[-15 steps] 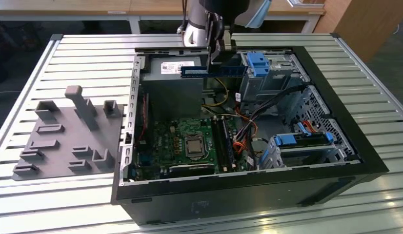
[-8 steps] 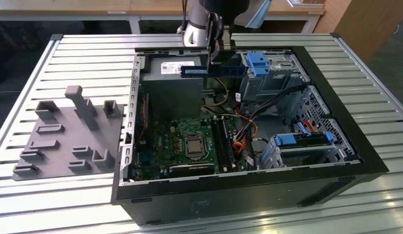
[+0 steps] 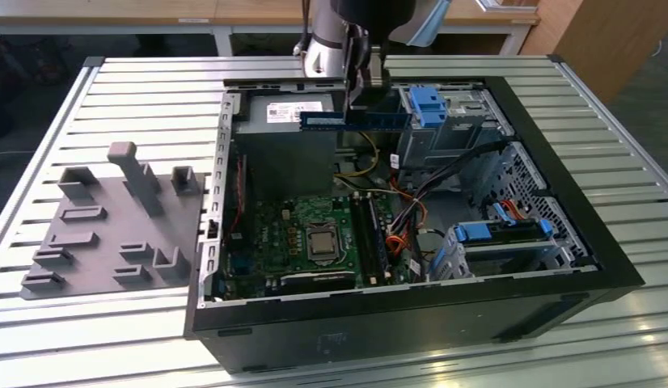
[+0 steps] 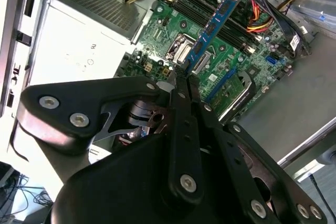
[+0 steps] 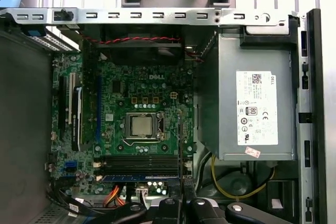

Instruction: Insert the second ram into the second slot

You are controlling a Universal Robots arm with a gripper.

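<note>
The step in hand is the carry. The second ram point(image 3: 340, 121) is up in the air and not yet in any slot. The gripper point(image 3: 363, 103) is clamped on it, and its fingers point(image 4: 181, 108) squeeze the flat sides of the blue stick.

In the exterior view the stick hangs over the open computer case point(image 3: 366, 339), at 12 o'clock from the green board point(image 3: 302, 234). It shows in front of the grey power box point(image 3: 280, 113). It lies flat and points from 9 o'clock to 3 o'clock.

The ram slots point(image 3: 369, 234) are long dark lines on the board, at about 6 o'clock from the stick. They run from 12 o'clock to 6 o'clock, so I think the stick lies across them and not along them.

In the first wrist view a thin blue strip point(image 5: 139, 178) lies just beside the dark slots and runs the same way. It may be another stick that is already in, but I cannot tell.

I think putting the stick in needs care. It has to turn to run the same way as the slots. It has to sit right over the second one, with its bottom edge level. Then it needs a straight push down. If it tilts, or sits a little to one side, it could jam or hit the wires point(image 3: 404, 242) close by.
</note>
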